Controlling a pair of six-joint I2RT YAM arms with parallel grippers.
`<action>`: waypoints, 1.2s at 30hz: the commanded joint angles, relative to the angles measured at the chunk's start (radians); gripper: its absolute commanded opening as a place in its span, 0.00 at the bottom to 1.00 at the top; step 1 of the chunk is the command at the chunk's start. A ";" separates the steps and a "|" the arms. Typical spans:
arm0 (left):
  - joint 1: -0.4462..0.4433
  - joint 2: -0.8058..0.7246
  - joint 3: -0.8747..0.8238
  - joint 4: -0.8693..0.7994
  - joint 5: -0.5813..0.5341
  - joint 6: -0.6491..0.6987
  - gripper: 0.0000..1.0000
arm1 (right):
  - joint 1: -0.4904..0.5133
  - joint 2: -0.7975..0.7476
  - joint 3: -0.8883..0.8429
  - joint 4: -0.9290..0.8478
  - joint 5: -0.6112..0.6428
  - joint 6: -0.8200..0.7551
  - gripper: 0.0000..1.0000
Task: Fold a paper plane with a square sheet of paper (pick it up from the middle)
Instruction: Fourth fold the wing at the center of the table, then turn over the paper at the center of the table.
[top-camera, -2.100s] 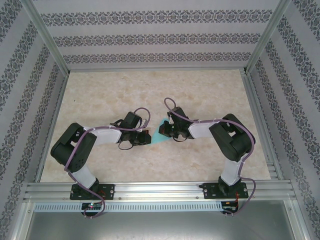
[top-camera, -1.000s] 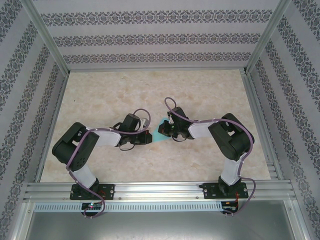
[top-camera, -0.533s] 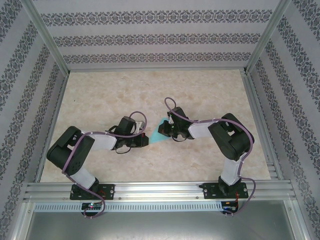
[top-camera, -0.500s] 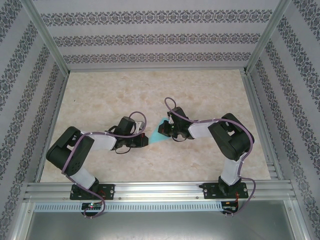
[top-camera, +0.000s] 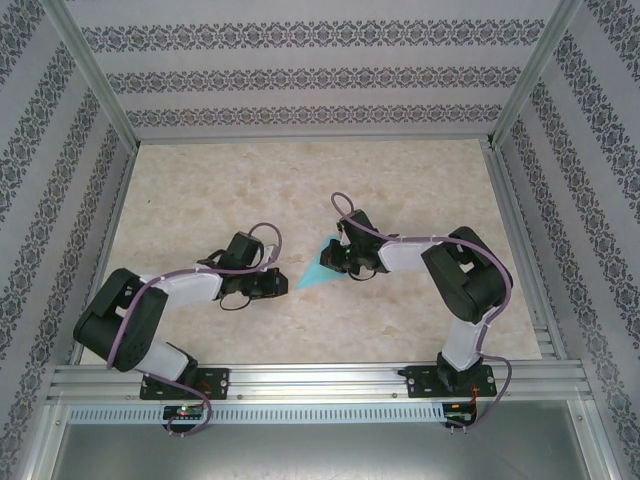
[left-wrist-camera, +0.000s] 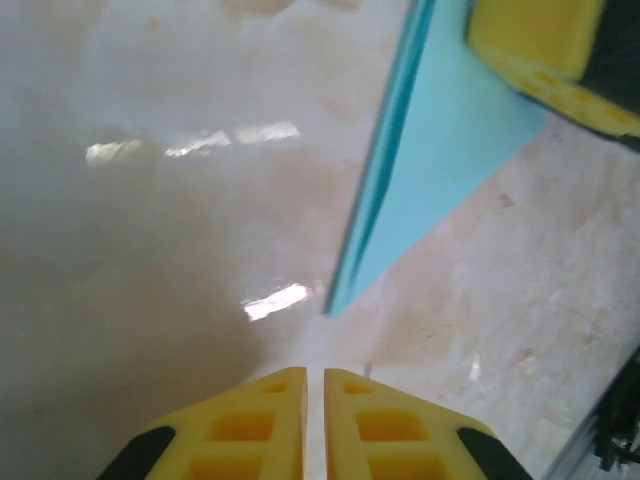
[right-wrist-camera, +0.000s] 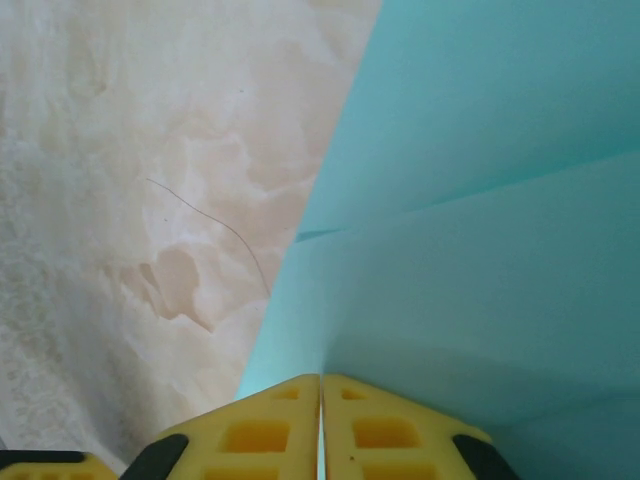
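The square sheet of paper (top-camera: 315, 273) is turquoise and folded into a pointed shape. It lies at the middle of the table with its tip toward the near left. My right gripper (top-camera: 335, 262) is shut on its wide end. In the right wrist view the paper (right-wrist-camera: 480, 230) runs into the slit between the yellow fingers of my right gripper (right-wrist-camera: 321, 377). My left gripper (top-camera: 283, 283) sits just left of the tip and does not touch it. In the left wrist view my left gripper (left-wrist-camera: 314, 372) is open by a narrow gap and holds nothing, with the paper (left-wrist-camera: 440, 150) ahead of it.
The marble-patterned table (top-camera: 300, 180) is bordered by patterned walls and by an aluminium rail (top-camera: 320, 380) at the near edge, where both arms are mounted. A thin hair-like line (right-wrist-camera: 220, 225) lies on the table beside the paper.
My left gripper has let go of the paper's tip, opened a crack and drawn back to the left. More of the paper shows. The right gripper has stayed in place.
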 joint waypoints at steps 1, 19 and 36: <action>0.008 -0.045 0.078 -0.031 -0.004 -0.001 0.20 | -0.008 -0.111 0.045 -0.114 0.052 -0.023 0.17; -0.053 0.225 0.269 0.074 -0.031 -0.015 0.37 | -0.019 -0.240 -0.079 -0.113 0.217 0.272 0.51; -0.054 0.307 0.294 0.098 -0.021 -0.038 0.40 | -0.008 -0.075 -0.031 0.033 0.136 0.359 0.49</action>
